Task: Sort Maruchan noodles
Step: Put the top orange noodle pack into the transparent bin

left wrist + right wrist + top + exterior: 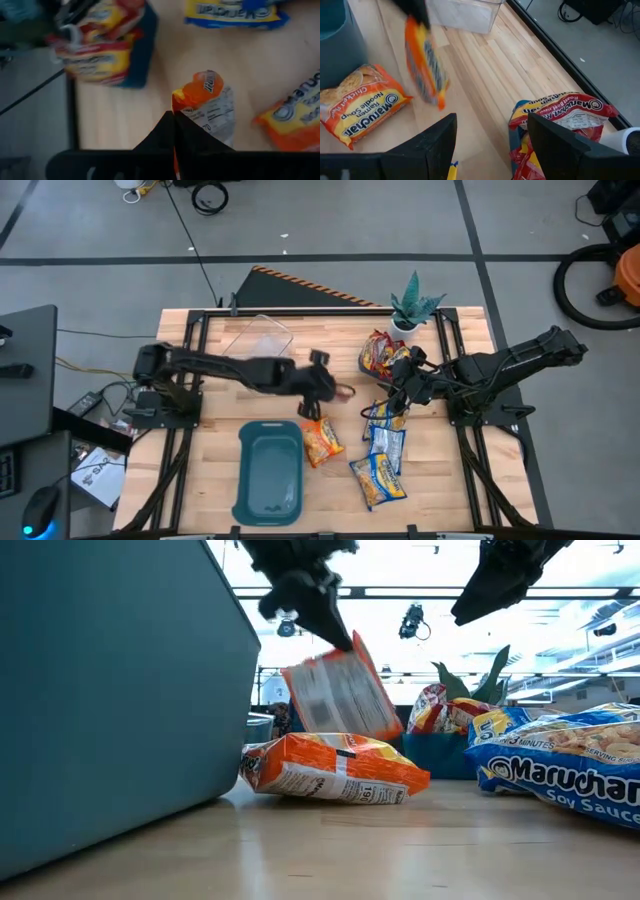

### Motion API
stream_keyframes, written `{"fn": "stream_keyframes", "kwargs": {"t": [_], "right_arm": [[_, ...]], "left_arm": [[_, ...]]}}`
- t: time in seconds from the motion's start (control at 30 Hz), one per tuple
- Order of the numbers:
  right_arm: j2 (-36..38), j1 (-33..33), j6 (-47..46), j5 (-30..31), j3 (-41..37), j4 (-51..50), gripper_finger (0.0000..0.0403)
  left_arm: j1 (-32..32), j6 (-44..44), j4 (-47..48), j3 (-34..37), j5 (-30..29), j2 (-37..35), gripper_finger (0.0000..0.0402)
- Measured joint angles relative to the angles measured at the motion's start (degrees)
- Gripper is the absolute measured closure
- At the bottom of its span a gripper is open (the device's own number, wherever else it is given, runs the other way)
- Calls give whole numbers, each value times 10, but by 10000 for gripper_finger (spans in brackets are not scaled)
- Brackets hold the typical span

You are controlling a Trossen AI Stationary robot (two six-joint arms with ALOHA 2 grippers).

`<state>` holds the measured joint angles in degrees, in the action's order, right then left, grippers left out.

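Left gripper: pinching glossy orange flat plastic noodle packet by one edge, dangling it tilted above second orange packet beside teal plastic tray. Risking slippage from that thin hold. Right gripper: hovering spread near red packets.

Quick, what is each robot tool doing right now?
Left tool: shut, holding an orange noodle packet in the air.
Right tool: open, holding nothing, near the red packets.
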<state>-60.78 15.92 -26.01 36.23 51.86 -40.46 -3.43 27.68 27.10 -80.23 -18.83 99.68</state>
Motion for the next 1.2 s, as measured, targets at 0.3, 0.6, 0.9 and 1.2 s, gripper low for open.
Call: {"fn": "stream_keyframes", "kwargs": {"t": [0.3,0.6,0.9,1.2], "right_arm": [[0,0,5,2,0,2,154],[0,0,32,12,0,12,154],[0,0,42,12,0,23,154],[0,-1,46,6,0,28,154]], "left_arm": [[56,1,118,0,2,-127,401],[148,66,192,-1,-3,-212,402],[251,160,234,-1,27,-221,401],[333,284,217,83,61,-217,401]]}}
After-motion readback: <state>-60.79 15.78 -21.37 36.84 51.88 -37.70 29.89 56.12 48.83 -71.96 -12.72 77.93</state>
